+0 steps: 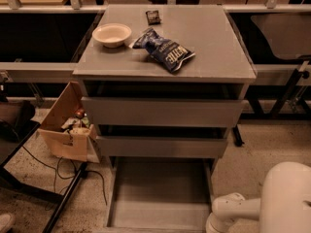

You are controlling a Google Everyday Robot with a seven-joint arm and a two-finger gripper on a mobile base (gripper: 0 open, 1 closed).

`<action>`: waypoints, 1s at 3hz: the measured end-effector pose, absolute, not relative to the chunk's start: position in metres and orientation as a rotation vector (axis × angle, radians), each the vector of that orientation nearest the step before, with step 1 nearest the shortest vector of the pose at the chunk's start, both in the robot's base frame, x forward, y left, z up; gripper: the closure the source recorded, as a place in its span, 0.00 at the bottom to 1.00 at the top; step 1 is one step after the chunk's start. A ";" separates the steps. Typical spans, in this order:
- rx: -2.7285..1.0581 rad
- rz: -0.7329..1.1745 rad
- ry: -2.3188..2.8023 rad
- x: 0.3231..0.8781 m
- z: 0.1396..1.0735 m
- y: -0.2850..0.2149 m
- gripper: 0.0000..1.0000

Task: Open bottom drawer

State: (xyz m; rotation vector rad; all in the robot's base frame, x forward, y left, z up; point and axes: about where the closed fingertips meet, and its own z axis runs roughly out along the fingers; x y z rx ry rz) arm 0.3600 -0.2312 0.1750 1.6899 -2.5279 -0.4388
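Observation:
A grey cabinet (165, 38) with three drawers stands in the middle of the camera view. The bottom drawer (158, 193) is pulled far out toward me, showing its shallow, empty grey box interior. The two taller drawer fronts (163, 113) above it sit only slightly out. My white arm (257, 205) shows at the bottom right, beside the open drawer's right front corner. The gripper itself is below the picture's edge and out of view.
On the cabinet top lie a cream bowl (112, 34), a blue chip bag (164, 50) and a small dark packet (153, 17). An open cardboard box (68, 125) with items stands on the floor at the left, with cables and a dark frame leg (63, 203) near it.

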 end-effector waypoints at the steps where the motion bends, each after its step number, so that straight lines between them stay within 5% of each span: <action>1: 1.683 -0.477 -2.535 0.351 0.172 -0.226 1.00; 3: 1.659 -0.547 -2.547 0.330 0.168 -0.222 1.00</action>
